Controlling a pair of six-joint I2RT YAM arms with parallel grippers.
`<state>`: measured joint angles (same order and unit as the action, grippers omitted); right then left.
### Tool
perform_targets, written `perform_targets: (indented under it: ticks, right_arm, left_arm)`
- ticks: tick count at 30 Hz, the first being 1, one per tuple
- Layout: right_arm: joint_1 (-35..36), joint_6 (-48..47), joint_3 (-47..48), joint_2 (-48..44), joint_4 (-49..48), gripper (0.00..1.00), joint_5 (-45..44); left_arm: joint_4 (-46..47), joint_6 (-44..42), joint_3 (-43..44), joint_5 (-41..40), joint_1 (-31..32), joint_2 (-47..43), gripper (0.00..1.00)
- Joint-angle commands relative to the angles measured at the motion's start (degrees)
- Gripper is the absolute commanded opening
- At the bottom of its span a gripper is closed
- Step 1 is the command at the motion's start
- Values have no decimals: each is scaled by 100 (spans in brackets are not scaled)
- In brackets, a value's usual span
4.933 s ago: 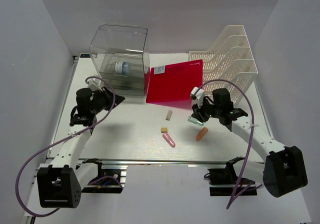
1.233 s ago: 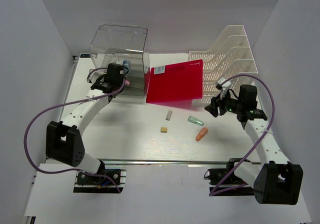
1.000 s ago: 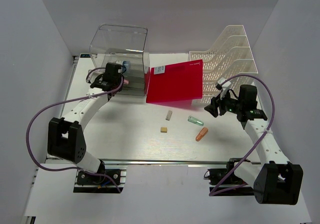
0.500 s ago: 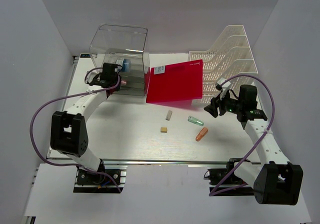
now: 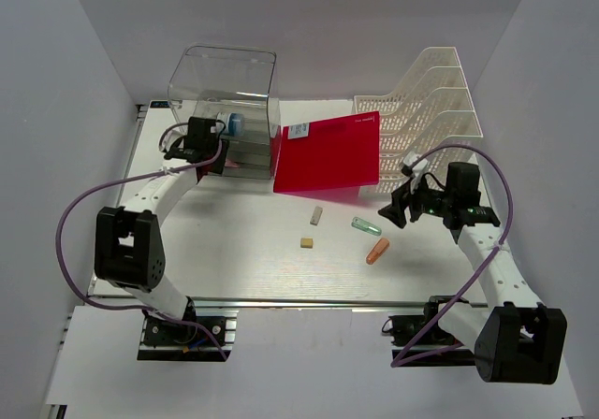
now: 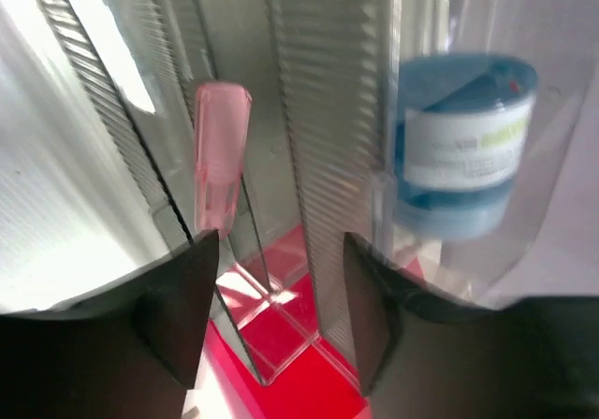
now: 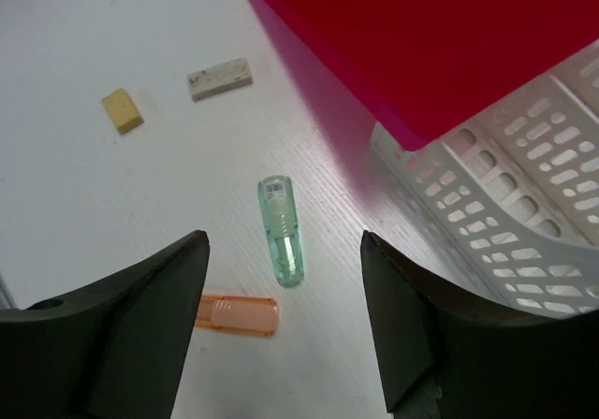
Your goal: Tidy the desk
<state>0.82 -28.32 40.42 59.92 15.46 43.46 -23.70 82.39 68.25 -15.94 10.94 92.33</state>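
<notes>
**Top external view.**
- The desk [image 5: 234, 241]: white tabletop that fills the middle of the view, with a silver rail [image 5: 299, 302] along its near edge.
- Clear plastic drawer box [image 5: 223, 82]: rear left, holding a blue-and-white cylindrical container [image 5: 236, 122].
- White mesh file rack [image 5: 435, 101]: rear right.
- Red folder [image 5: 328, 152]: between the box and the rack, its right edge against the rack.
- Loose items on the open middle of the desk, each apart from the others: beige block [image 5: 316, 215], yellow block [image 5: 306, 243], clear green tube [image 5: 366, 224], orange tube [image 5: 377, 251].
- Left gripper [image 5: 217, 150]: at the front of the drawer box.
- Right gripper [image 5: 391, 213]: just right of the green tube.

**Left wrist view.**
- The fingers [image 6: 178, 316] are spread apart and grip nothing.
- A pink tube [image 6: 220, 157] lies inside the ribbed clear drawer, just beyond the left fingertip.
- The blue-and-white container sits to the right, behind clear plastic.

**Right wrist view.**
- The jaws are wide apart and empty, hanging above the desk.
- The green tube lies between the two fingers in the frame.
- The orange tube lies nearer, towards the left finger.
- The two blocks are farther off, and the folder and rack are at upper right.
</notes>
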Motion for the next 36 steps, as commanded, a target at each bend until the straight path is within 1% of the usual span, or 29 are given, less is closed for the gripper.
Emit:
perform_targets:
  ticks: [1,2,3,4,5,6,7,8,9,10,11,12,13,14,15,16,17,18,19,20,21,23,24,26,27,30,32,36]
  right_arm:
    - [-12,-936,-52,-121,630,73,723]
    - [-12,-1252,-87,-156,790,74,1090]
    - [-12,-1943,-131,-200,957,74,1268]
    - [-20,-2350,-227,-235,1324,73,1548]
    - [-20,-2763,-298,-279,1528,72,1682]
    - [-12,-3620,-359,-331,1695,68,1770]
    - [6,-3959,-490,-367,1827,65,1814]
    - [-3,-4293,-561,-384,2003,52,1832]
    - [6,-4540,-632,-393,2065,44,1815]
    - [32,-4969,-676,-376,2083,36,1693]
    - [50,-5191,-746,-367,2153,23,1631]
    - [111,-5376,-764,-280,2171,18,1526]
    - [137,-5638,-773,-236,2197,14,1307]
    - [173,-5780,-756,-174,2267,14,1201]
    - [216,-5886,-747,-35,2268,16,1052]
    - [313,-5965,-712,36,2277,19,746]
    - [348,-6027,-659,116,2294,34,586]
    - [410,-6106,-615,247,2364,41,410]
    - [506,-6142,-571,300,2373,47,104]
    - [594,-6142,-458,423,2391,55,-12]
    - [647,-6142,-404,494,2452,56,-231]
    - [866,-6168,-282,712,2505,58,-469]
    - [919,-6168,-255,792,2523,58,-766]
    - [1157,-6247,-184,1037,2549,58,-1119]
    - [1192,-6265,-149,1126,2593,58,-1443]
    - [1351,-6309,26,1408,2716,58,-1813]
    - [1438,-6379,97,1566,2760,58,-1964]
    - [1562,-6415,369,1830,2787,58,-2280]
  left_arm:
    - [400,-731,49,477,-13,-549,52]
    - [480,-994,13,617,-13,-637,45]
    - [568,-1658,-39,784,-13,-838,38]
    - [864,-2082,-231,1282,-65,-953,30]
    - [1059,-2504,-355,1583,-66,-1076,18]
    - [1296,-3492,-521,2134,-66,-1216,13]
    - [1672,-3989,-680,2548,-66,-1470,9]
    - [1754,-4368,-951,3318,-66,-1603,7]
    - [1807,-5085,-1102,3691,-66,-1735,7]
    - [1869,-5423,-1242,3991,-66,-2015,7]
    - [1887,-5687,-1540,4472,-66,-2131,6]
    - [1878,-6212,-1682,4712,-66,-2254,6]
    - [1896,-6496,-1822,4941,-66,-2490,6]
    - [1904,-6725,-2059,5256,-66,-2588,7]
    - [1905,-7049,-2183,5364,-66,-2667,9]
    - [1974,-7166,-2280,5435,-66,-2816,12]
    - [2010,-7262,-2385,5453,-66,-2887,16]
    - [2036,-7368,-2552,5235,21,-2966,30]
    - [2132,-7386,-2623,5146,22,-3054,39]
    - [2168,-7404,-2693,5137,22,-3229,50]
    - [2064,-7404,-2694,5023,-56,-3300,67]
    - [1730,-7587,-2528,4742,-57,-3545,71]
    - [1737,-7597,-2631,4402,-57,-3686,78]
    - [1686,-7571,-2764,3821,-57,-4115,83]
    - [1607,-7562,-2782,3226,-57,-4231,83]
    - [1413,-7562,-2799,2275,-4,-4592,84]
    - [1386,-7545,-2835,1991,-4,-4768,84]
    - [1342,-7483,-2852,1500,-4,-4830,85]
